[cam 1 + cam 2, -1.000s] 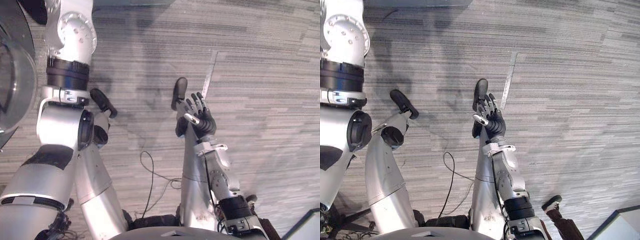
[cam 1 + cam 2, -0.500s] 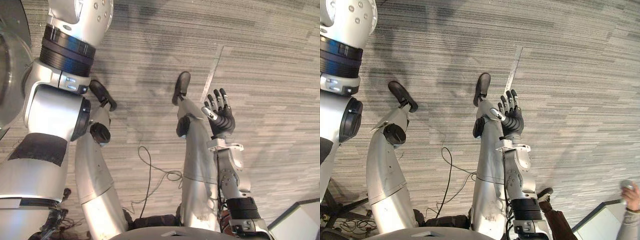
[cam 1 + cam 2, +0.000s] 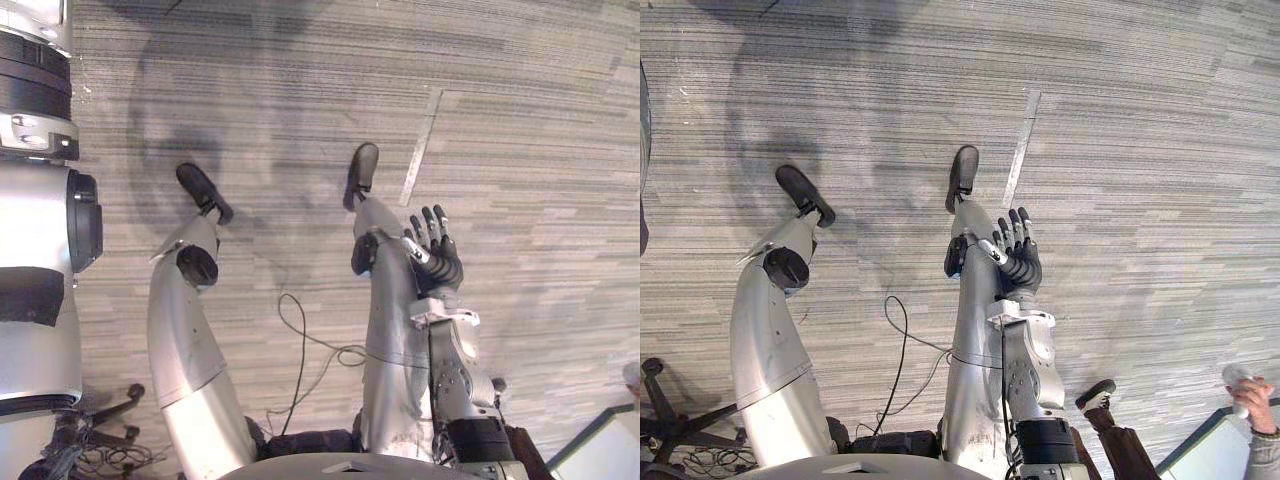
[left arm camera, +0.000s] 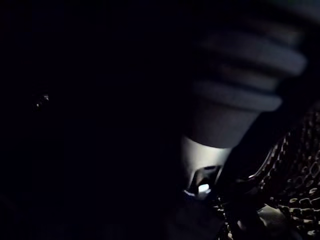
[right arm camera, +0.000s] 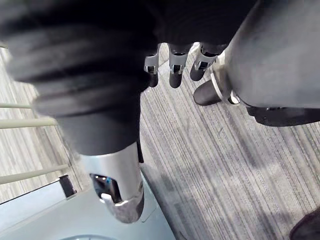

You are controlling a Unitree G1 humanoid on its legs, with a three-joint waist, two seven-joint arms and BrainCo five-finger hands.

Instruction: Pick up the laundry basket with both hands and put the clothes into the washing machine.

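The right hand (image 3: pixel 437 258) is hanging above the striped grey floor (image 3: pixel 520 150), its fingers (image 5: pixel 173 75) straight and slightly spread, gripping nothing. The left hand (image 4: pixel 235 90) is sitting in near darkness and I cannot tell its state. A dark mesh surface (image 4: pixel 295 185) is lying just beside it; whether that is the laundry basket I cannot tell. A person's hand (image 3: pixel 1252 392) is showing at the far right

Right hand (image 3: pixel 1018 258) over floor (image 3: pixel 1160 150), strip (image 3: pixel 1020 150) just ahead; person's hand (image 3: pixel 1254 390) lower right; chair base (image 3: pixel 670 426) lower left.
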